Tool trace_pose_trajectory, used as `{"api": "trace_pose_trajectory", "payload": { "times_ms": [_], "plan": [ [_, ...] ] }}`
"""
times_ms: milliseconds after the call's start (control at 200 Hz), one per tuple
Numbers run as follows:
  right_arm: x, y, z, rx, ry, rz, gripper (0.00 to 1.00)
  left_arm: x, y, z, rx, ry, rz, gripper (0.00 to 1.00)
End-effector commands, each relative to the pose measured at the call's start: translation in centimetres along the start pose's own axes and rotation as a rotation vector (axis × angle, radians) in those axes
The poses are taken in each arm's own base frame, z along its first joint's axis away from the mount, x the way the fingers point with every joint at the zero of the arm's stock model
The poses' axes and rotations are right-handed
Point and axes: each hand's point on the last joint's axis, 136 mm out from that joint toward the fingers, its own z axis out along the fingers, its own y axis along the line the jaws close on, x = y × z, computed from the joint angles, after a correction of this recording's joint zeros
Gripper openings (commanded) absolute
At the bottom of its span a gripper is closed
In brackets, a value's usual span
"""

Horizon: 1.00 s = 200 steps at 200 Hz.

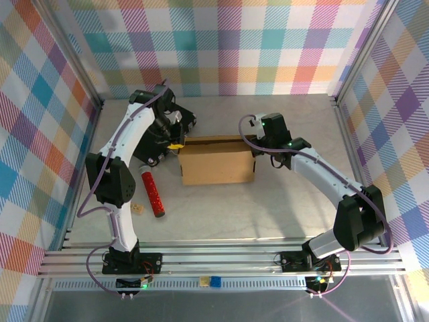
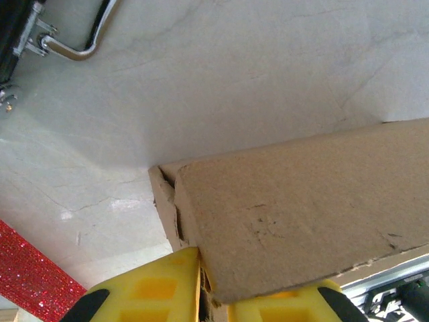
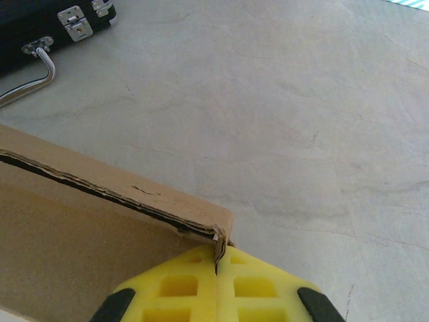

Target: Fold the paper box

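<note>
The paper box [image 1: 218,164] lies lengthwise left-to-right, left pincer [image 2: 213,295] and right pincer [image 3: 216,267] clamped on its ends.

A pale, marble-veined table [image 1: 268,208] is enclosed on its left, far and right sides by walls [image 1: 234,47] covered in pastel plaid. Silver aluminium rails [image 1: 228,258] are fixed along the table's near edge, and even light is cast across it.

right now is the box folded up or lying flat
Folded up, not flat: the box shows raised walls and a top panel over them. Whether the lid is tucked in, cannot tell.
</note>
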Motion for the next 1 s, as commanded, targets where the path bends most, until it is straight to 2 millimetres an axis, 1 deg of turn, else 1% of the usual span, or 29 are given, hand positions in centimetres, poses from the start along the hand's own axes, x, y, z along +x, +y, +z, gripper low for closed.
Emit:
{"api": "trace_pose_trajectory", "payload": {
  "times_ms": [0,110,255,340,525,630,760,810,840,995],
  "plan": [
    [0.2,0.6,-0.7,-0.031,-0.008,0.016,0.00,1.0,-1.6,-0.6,0.048,-0.008,0.008,0.17],
    [0.7,0.6,-0.6,-0.030,0.003,0.023,0.00,1.2,-1.7,-0.3,0.054,-0.007,-0.002,0.17],
    [0.9,0.6,-0.5,-0.029,0.003,0.025,0.00,0.8,-1.8,-0.9,0.043,-0.025,-0.005,0.17],
    [0.7,0.5,-0.6,-0.026,-0.005,0.024,0.00,0.7,-1.8,-1.2,0.033,-0.034,-0.003,0.17],
    [0.0,0.3,-1.1,-0.014,-0.018,0.024,0.00,1.0,-1.4,-1.1,0.010,-0.033,0.001,0.15],
    [0.0,0.3,-1.2,-0.016,-0.020,0.024,0.00,1.0,-1.4,-1.2,0.008,-0.034,0.006,0.15],
    [0.2,0.7,-1.2,-0.037,-0.028,0.018,0.00,0.7,-1.5,-1.8,0.002,-0.071,0.027,0.22],
    [0.2,0.7,-1.2,-0.039,-0.027,0.018,0.00,0.5,-1.4,-2.2,-0.011,-0.098,0.035,0.27],
    [0.2,0.7,-1.3,-0.038,-0.029,0.017,0.00,0.3,-1.3,-2.5,-0.018,-0.115,0.040,0.31],
    [0.4,0.7,-1.2,-0.036,-0.022,0.009,0.00,-0.6,-1.2,-3.4,-0.037,-0.188,0.079,0.39]
  ]
}}
